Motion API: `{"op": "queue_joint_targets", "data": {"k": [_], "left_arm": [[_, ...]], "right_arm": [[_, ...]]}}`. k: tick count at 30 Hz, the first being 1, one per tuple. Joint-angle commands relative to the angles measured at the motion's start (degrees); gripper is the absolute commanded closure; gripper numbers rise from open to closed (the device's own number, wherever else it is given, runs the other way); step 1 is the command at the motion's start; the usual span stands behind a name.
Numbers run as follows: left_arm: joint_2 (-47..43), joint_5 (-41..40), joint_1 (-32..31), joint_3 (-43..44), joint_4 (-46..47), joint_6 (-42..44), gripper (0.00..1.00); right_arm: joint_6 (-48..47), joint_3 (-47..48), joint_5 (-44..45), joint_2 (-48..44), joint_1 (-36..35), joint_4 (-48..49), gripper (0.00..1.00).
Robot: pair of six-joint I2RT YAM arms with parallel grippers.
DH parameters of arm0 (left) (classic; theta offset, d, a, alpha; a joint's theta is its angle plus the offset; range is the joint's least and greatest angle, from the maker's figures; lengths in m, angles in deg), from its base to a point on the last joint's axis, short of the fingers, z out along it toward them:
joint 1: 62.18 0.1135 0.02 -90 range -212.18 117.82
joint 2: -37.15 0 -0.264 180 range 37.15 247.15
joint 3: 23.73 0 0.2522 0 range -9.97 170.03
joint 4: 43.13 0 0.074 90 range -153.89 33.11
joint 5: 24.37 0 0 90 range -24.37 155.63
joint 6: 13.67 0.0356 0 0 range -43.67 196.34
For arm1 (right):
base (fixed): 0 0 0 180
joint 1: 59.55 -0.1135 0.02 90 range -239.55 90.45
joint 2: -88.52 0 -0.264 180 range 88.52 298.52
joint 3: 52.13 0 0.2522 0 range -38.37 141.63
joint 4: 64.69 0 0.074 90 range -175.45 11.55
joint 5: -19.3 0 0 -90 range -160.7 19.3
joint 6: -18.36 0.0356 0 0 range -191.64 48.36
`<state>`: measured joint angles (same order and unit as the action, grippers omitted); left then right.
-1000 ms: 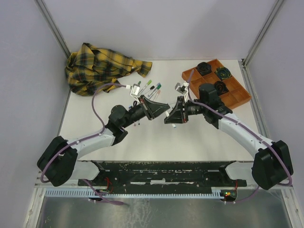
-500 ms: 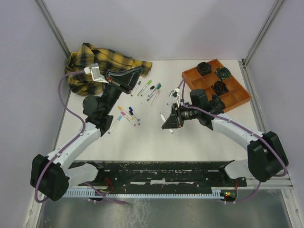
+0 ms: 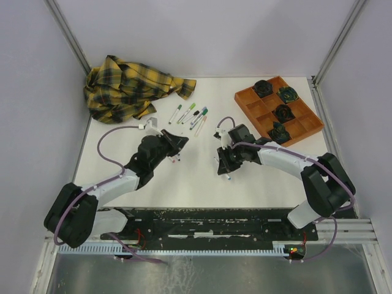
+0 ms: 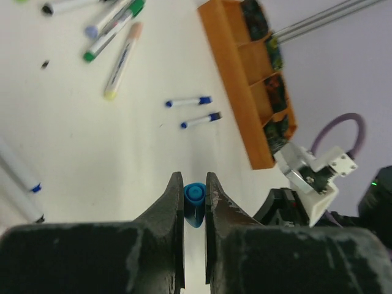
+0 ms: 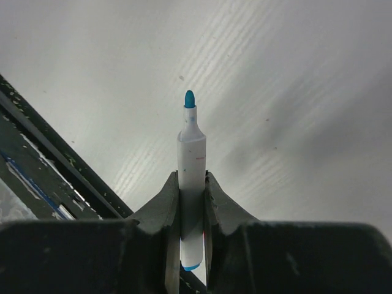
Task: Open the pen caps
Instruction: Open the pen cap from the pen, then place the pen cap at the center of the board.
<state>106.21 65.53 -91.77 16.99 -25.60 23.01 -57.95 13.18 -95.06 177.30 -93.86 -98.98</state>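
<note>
A small blue pen cap [image 4: 195, 205] sits pinched between the jaws of my left gripper [image 4: 194, 180], which is shut on it left of mid-table [image 3: 179, 144]. My right gripper [image 5: 192, 180] is shut on a white pen barrel [image 5: 191, 159] whose bare blue tip [image 5: 190, 98] points away over the table. In the top view that right gripper [image 3: 223, 164] hangs low at mid-table. Several capped pens [image 3: 191, 116] lie in a loose group behind the grippers, with green caps [image 4: 136, 7] among them. Two short blue-ended pens [image 4: 188, 102] lie apart from that group.
An orange tray [image 3: 303, 125] with dark round objects stands at the back right. A yellow plaid cloth [image 3: 131, 86] is bunched at the back left. More pens [image 4: 18, 184] lie under my left arm. The black base rail [image 3: 208, 220] runs along the near edge.
The grippers, which met at mid-table a second ago, have parted. My left arm swung toward the cloth and came back to the middle. My right gripper has sunk lower and nearer.
</note>
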Motion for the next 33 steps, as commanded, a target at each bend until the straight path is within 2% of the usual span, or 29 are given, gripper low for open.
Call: {"op": "queue_joint_targets", "data": {"k": [1, 4, 14, 23, 29, 33], "left_arm": [[5.6, -12.5, -6.3, 8.0, -13.4, -4.1, 0.97], [12.7, -20.1, -9.9, 13.4, -20.4, -6.1, 0.97], [32.2, -20.2, -10.4, 29.6, -34.4, -7.4, 0.97], [35.5, -20.5, -11.1, 30.6, -35.6, -8.6, 0.93], [36.2, -20.6, -11.2, 30.4, -36.2, -9.4, 0.78], [36.2, -20.7, -11.3, 30.1, -36.3, -9.9, 0.76]], "right_arm": [[-3.3, 0.7, 7.1, 2.1, -1.2, -6.9, 1.0], [-3.0, -0.5, 5.6, 2.5, -1.7, -3.4, 1.0], [-2.6, 2.6, 9.4, 8.5, -6.4, -0.7, 0.94], [-1.5, 2.9, 12.5, 9.8, -6.5, 0.1, 0.87], [-1.4, 4.0, 12.7, 11.9, -6.5, -1.4, 0.83], [-1.4, 4.1, 12.9, 11.8, -6.5, -1.6, 0.81]]}}
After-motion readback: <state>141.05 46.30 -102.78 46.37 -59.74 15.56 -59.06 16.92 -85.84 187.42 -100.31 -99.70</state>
